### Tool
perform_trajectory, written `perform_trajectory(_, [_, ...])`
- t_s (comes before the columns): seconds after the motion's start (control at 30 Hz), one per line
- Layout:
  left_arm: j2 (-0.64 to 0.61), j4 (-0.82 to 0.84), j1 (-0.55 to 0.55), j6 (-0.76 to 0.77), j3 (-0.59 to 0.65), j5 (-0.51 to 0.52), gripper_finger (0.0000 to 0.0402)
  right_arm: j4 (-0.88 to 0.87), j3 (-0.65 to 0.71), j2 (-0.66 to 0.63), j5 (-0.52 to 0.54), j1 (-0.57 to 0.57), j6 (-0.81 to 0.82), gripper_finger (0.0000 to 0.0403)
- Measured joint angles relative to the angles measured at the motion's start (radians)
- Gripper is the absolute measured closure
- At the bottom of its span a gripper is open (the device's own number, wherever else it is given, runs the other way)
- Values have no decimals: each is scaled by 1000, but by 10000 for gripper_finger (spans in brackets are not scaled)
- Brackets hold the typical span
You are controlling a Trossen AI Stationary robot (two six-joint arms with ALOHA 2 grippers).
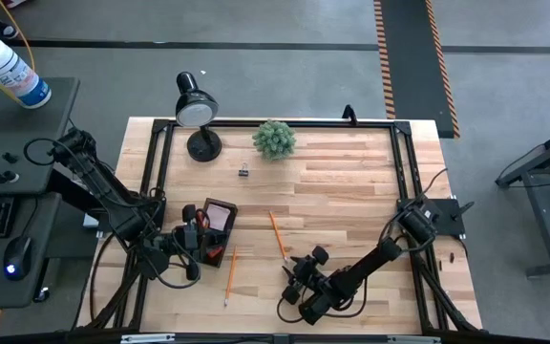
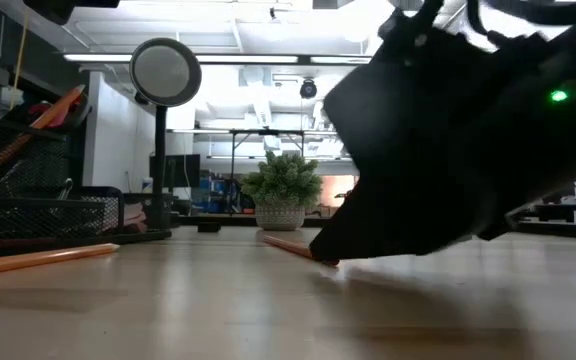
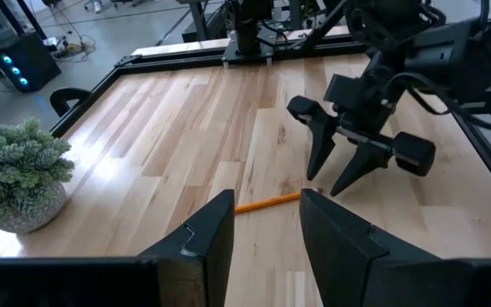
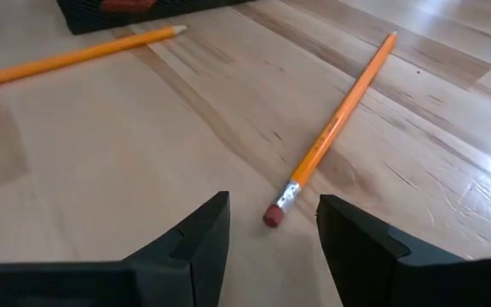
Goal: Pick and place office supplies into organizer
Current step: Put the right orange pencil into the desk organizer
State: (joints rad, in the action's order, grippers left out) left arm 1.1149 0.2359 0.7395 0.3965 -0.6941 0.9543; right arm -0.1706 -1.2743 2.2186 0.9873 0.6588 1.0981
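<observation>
A yellow-orange pencil [image 1: 277,236] lies flat on the wooden table; its eraser end [image 4: 273,217] points at my right gripper [image 4: 271,232]. That gripper is open and low over the table. Its fingers stand on either side of the eraser end without touching it, as the left wrist view shows too [image 3: 324,183]. A second pencil [image 1: 229,277] lies flat nearer the left. The black organizer [image 1: 227,205] stands at the left with red-handled scissors and a pink pad inside. My left gripper [image 1: 199,241] hangs open beside it, nothing between its fingers [image 3: 267,234].
A green spiky plant [image 1: 274,139] and a black desk lamp [image 1: 197,110] stand at the far edge, with a small black binder clip [image 1: 243,170] in front of them. A black frame [image 1: 404,172] runs round the tabletop. Bare wood lies at the middle and far right.
</observation>
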Motion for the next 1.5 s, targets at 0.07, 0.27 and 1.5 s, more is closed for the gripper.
perform_trajectory(0.07, [0, 0, 0, 0, 0, 0, 277, 7, 0, 8, -1, -6, 0, 235])
perform_trajectory(0.27, [0, 0, 0, 0, 0, 0, 277, 23, -3, 36, -14, -22, 31, 240])
perform_trajectory(1.5, [0, -1, 0, 9, 0, 0, 277, -50, 3, -72, 83, 15, -49, 402])
